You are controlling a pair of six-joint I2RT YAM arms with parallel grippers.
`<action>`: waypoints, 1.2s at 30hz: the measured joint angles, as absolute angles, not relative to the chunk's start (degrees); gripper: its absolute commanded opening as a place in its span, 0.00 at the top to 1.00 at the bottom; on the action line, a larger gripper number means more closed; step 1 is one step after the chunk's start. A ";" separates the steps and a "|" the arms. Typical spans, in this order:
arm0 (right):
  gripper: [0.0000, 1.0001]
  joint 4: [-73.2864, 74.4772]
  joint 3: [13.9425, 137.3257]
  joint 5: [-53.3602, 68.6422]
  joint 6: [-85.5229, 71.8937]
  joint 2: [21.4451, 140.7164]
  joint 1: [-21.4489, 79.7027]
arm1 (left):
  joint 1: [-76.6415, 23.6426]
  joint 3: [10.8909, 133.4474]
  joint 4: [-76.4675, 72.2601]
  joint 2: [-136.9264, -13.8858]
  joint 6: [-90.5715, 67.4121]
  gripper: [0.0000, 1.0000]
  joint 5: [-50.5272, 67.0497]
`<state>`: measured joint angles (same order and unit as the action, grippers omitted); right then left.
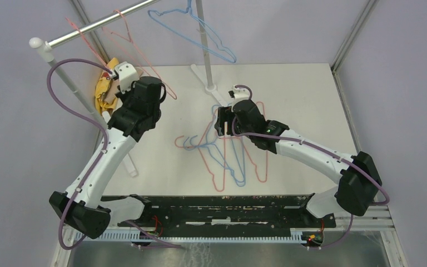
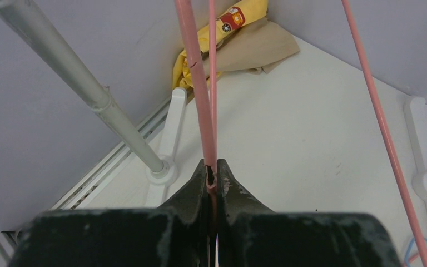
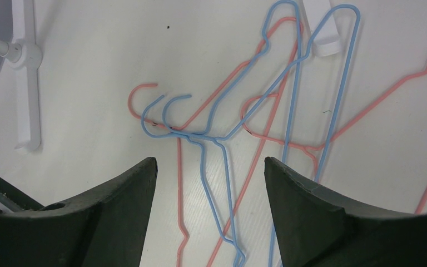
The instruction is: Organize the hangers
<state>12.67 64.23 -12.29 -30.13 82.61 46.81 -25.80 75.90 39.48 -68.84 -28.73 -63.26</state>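
Several pink and light blue wire hangers (image 1: 228,150) lie tangled in the middle of the table. My right gripper (image 1: 222,119) is open and empty just above their far end; in the right wrist view (image 3: 210,167) blue wires (image 3: 222,130) and pink wires (image 3: 179,183) run between its fingers. My left gripper (image 1: 112,72) is shut on the wire of a pink hanger (image 1: 92,47) that hangs from the silver rail (image 1: 89,28); the left wrist view shows the jaws (image 2: 212,177) pinching that pink wire (image 2: 196,83). A second pink hanger (image 1: 144,64) and a blue hanger (image 1: 211,41) hang up there too.
A white pole (image 2: 78,78) with a cross base (image 2: 164,167) stands left of my left gripper. The second pole (image 1: 203,39) and its base (image 1: 211,86) stand behind the pile. A yellow cloth (image 1: 103,94) lies at the back left corner. Grey walls enclose the table.
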 measured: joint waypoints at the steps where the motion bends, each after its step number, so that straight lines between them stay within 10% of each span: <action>1: 0.21 12.69 64.23 -12.25 -30.13 82.67 46.74 | -24.86 76.34 39.24 -69.01 -27.97 0.97 -62.63; 15: 0.16 12.91 64.25 -11.51 -30.13 83.74 46.30 | -12.80 75.72 37.91 -72.18 -25.61 0.96 -50.43; 23: 0.12 12.86 64.25 -11.40 -30.15 84.12 46.00 | -12.71 68.93 33.78 -67.11 -25.23 0.24 -43.13; 29: 0.12 12.56 63.77 -10.74 -30.17 85.12 46.00 | -12.73 63.59 32.29 -62.26 -25.30 0.01 -38.04; 36: 0.13 12.29 63.18 -9.61 -30.15 87.05 46.00 | -13.23 54.11 29.45 -55.81 -25.67 0.01 -30.61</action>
